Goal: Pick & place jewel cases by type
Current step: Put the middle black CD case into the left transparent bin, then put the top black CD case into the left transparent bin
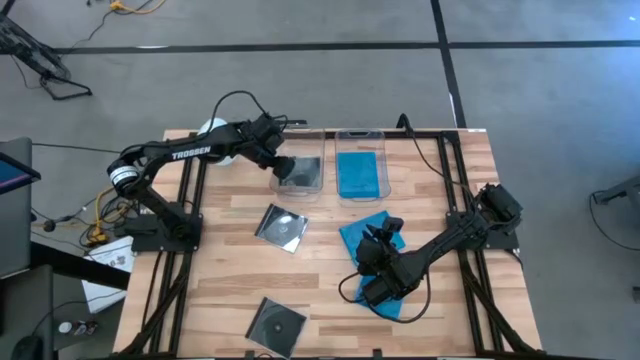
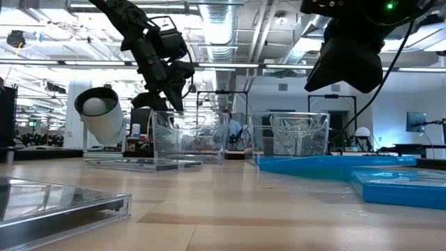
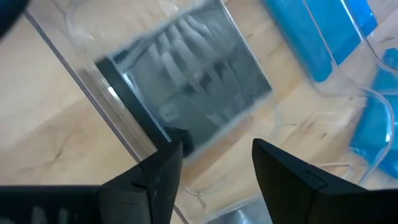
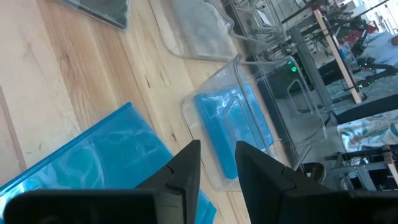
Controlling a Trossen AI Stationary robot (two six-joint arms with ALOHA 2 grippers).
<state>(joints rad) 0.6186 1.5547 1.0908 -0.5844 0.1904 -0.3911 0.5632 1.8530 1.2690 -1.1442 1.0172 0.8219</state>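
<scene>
Your L gripper hangs over the clear rectangular tub at far centre-left, fingers apart, nothing held; the black-and-clear square jewel case lies inside it. R gripper hovers over the translucent blue jewel case near-right, fingers slightly parted, empty. Two more clear cases sit on the wooden table. Risk, my guess: lifting L out carelessly could snag the tub wall. L wrist view shows the case released; the high view hides that.
</scene>
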